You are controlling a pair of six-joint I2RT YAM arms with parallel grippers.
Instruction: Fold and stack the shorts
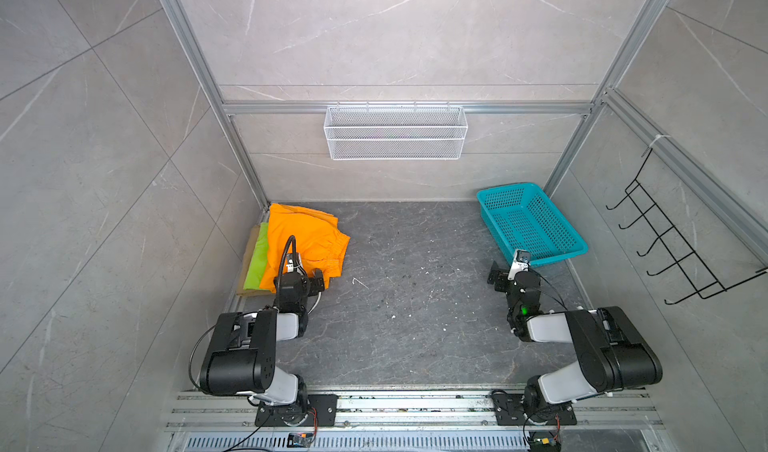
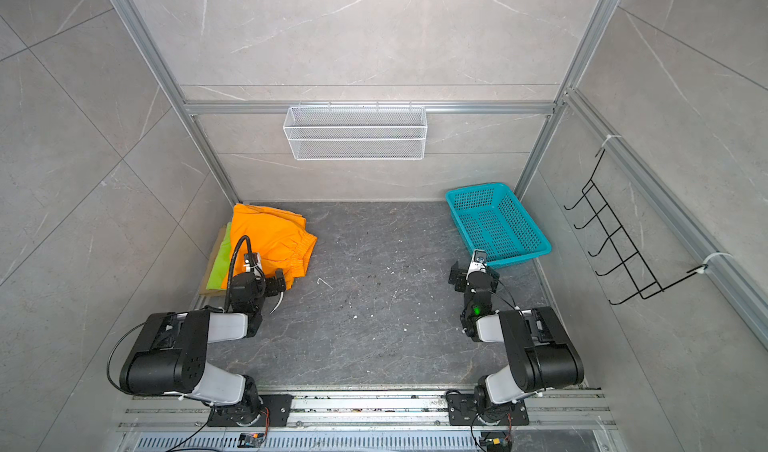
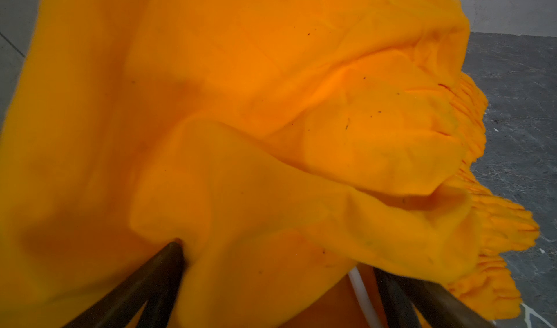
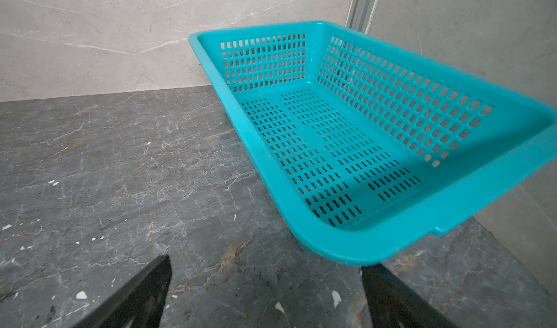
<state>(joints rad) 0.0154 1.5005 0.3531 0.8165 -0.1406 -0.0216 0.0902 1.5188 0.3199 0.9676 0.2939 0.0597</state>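
Shorts lie piled in the far left corner of the table (image 1: pixel 415 304) in both top views: the orange shorts (image 1: pixel 307 238) (image 2: pixel 270 234) on top, the lime green shorts (image 1: pixel 258 263) and the khaki shorts (image 1: pixel 246 290) showing beneath. The left gripper (image 3: pixel 277 260) sits at the pile's near edge with its fingers (image 3: pixel 162 269) spread wide. One fingertip touches orange cloth, a fold drapes over the other, and nothing is pinched. The right gripper (image 4: pixel 265 264) is spread and empty, well apart from the pile, at the teal basket (image 4: pixel 346 245).
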